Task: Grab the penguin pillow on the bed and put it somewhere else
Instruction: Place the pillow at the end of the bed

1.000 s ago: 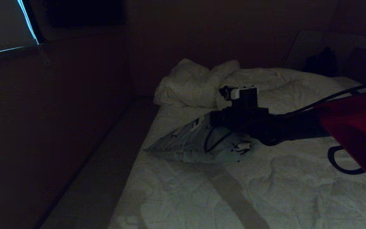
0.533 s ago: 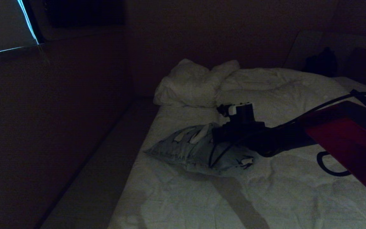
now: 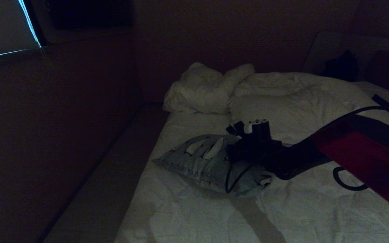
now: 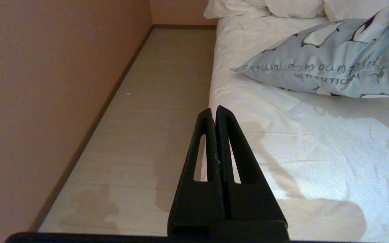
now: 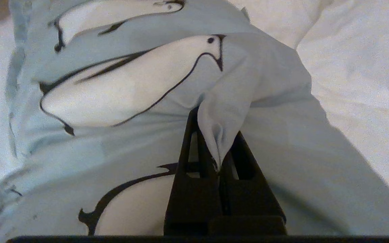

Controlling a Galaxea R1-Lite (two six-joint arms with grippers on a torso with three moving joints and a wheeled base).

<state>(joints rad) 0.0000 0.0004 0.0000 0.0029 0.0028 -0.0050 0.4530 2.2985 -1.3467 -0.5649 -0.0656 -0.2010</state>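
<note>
Your right end effector [image 5: 218, 148] is pinching a fold of the penguin pillow [image 5: 140, 101]; in the right wrist view you can see its fingers [image 5: 194, 162] pressed onto a gathered peak of the light blue-grey cover, with a white penguin outlined in black just beyond the tips. In the head view the right arm [image 3: 360, 152] reaches in from the right across the bed [image 3: 299, 209], and the right end effector [image 3: 230, 152] sits at the pillow's right end; the penguin pillow [image 3: 198, 162] lies near the bed's left edge, in front of the rumpled white pillows [image 3: 208, 87] by the headboard, its right part bunched up at the grip and its left corner pointing at the floor strip [image 3: 106, 189] beside the bed. Your left end effector [image 4: 214, 113] has its fingers pressed together on nothing; it hangs over the bed's edge, well apart from the penguin pillow [image 4: 329, 67], whose line of dark script faces it; the pale floor [image 4: 154, 108] runs alongside a plain wall [image 4: 46, 84].
</note>
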